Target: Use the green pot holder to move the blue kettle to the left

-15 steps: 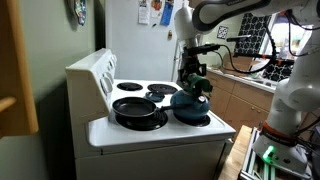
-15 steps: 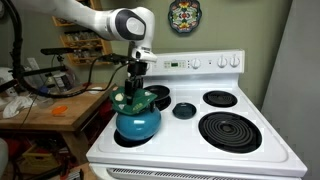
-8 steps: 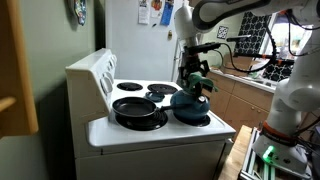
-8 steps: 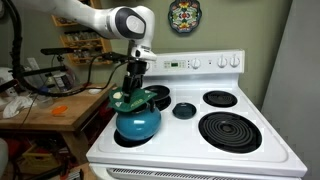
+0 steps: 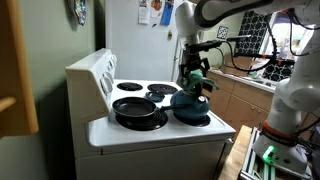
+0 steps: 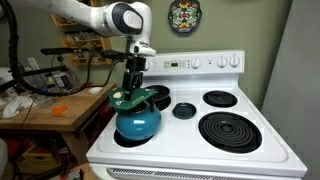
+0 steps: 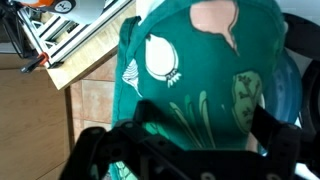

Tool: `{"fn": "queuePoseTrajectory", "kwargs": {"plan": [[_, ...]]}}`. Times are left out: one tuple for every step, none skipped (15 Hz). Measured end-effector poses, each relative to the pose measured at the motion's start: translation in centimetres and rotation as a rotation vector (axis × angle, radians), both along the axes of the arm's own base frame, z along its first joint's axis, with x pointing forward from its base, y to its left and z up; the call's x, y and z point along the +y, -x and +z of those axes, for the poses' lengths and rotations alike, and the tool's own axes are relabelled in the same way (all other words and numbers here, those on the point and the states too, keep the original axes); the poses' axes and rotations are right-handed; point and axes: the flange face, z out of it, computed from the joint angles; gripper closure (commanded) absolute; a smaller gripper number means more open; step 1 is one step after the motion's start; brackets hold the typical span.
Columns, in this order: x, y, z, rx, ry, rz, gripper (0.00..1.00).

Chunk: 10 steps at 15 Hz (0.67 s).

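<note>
My tool [image 6: 131, 90] points down at a slight tilt and is open above the green pot holder [image 6: 129, 99]. The cloth lies over the kettle just under the jaws. In the wrist view the pot holder [image 7: 190, 85] fills most of the picture. It is a soft teal-green cloth, creased and folded, with pale printed shapes, one round and white. A pinkish patch shows at its top edge. The dark fingers [image 7: 98, 150] frame it low in that view, one on each side of the cloth.

The blue kettle [image 6: 137, 122] sits directly under the tool on the white surface [image 6: 182, 137]. It is rounded and glossy teal-blue. The pot holder drapes over its top, so the handle is hidden from me. The jaws are closed on neither the handle nor the cloth. In the wrist view only a blue sliver of the kettle [image 7: 293, 85] shows past the cloth's right edge.

In an exterior view the tool [image 5: 198, 79] is just above the pot holder [image 5: 205, 81] on the kettle [image 5: 190, 105]. The black frying pan [image 5: 138, 109] lies near the kettle on the same surface [image 5: 170, 126], beside the tool and lower.
</note>
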Motion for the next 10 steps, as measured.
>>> {"fn": "queuePoseTrajectory", "kwargs": {"plan": [[0.0, 0.1, 0.6, -0.013, 0.007, 0.006, 0.0], [0.0, 0.1, 1.3, -0.027, 0.013, 0.01, 0.0], [-0.1, 0.2, 1.9, -0.042, 0.02, 0.014, 0.0], [-0.2, 0.3, 2.6, -0.055, 0.026, 0.017, 0.0], [-0.3, 0.3, 3.4, -0.07, 0.031, 0.019, 0.0], [-0.3, 0.4, 4.0, -0.084, 0.036, 0.022, 0.0], [-0.4, 0.4, 4.6, -0.097, 0.043, 0.024, 0.0], [-0.5, 0.5, 5.2, -0.107, 0.048, 0.025, 0.0], [-0.5, 0.5, 5.6, -0.115, 0.051, 0.026, 0.0], [-0.6, 0.4, 5.9, -0.122, 0.053, 0.027, 0.0]]}}
